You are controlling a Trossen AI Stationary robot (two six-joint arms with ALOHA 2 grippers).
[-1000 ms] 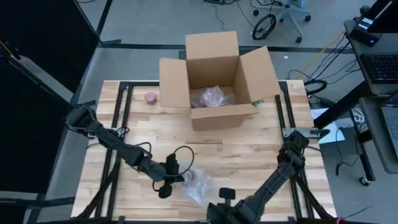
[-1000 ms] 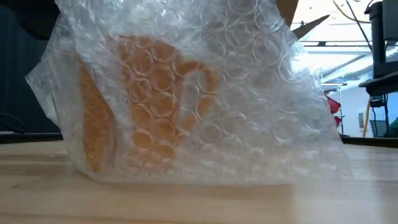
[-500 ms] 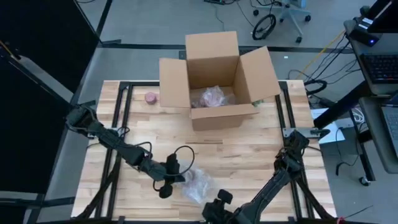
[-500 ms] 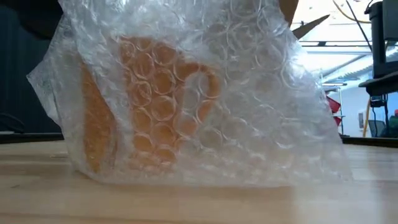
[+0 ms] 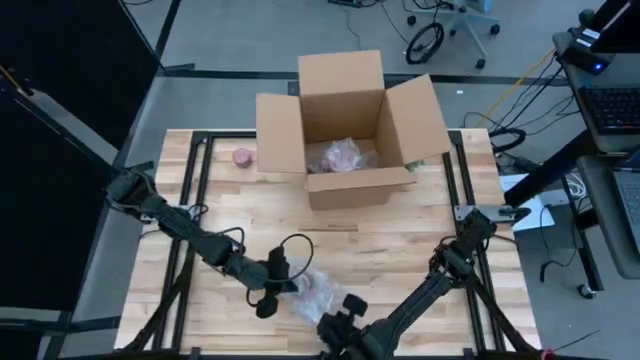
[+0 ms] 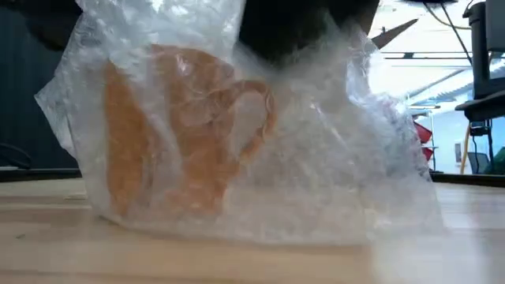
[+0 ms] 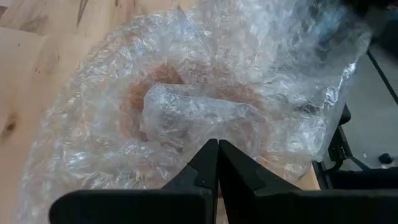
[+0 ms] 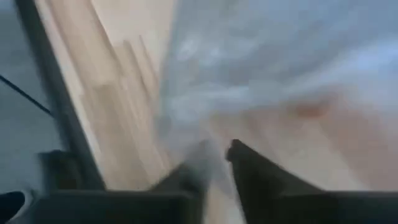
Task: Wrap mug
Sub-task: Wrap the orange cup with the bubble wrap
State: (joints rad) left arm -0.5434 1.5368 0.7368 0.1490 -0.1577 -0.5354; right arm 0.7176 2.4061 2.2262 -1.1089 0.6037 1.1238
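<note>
An orange mug (image 6: 189,134) stands upright on the table near its front edge, with its handle (image 6: 256,126) showing through loose clear bubble wrap (image 5: 318,295). My left gripper (image 5: 283,285) is at the bundle's left side, shut on the wrap (image 7: 186,118). My right gripper (image 5: 340,318) is at the bundle's near right side, and its fingers (image 8: 245,165) stand apart with the wrap just ahead. A dark shape (image 6: 284,28) sits at the wrap's top in the low view. My left gripper has its closed fingertips on a fold of the bubble wrap (image 7: 214,134) at the bundle's left side; one layer or several, I cannot tell. It comes from the table's left, slanting down. The bundle rests on the table. My right gripper is right at the wrap; whether it touches, I cannot tell.
An open cardboard box (image 5: 345,120) stands at the far middle with another wrapped bundle (image 5: 340,157) inside. A small pink roll (image 5: 243,157) lies to the box's left. Bare wood (image 5: 390,235) lies between the box and the mug bundle.
My right gripper has moved along the near edge toward the table's left, up to the bundle. The wrap over the mug has shifted and sunk in at its top, where a dark shape now shows. The mug and my left gripper have stayed in place.
</note>
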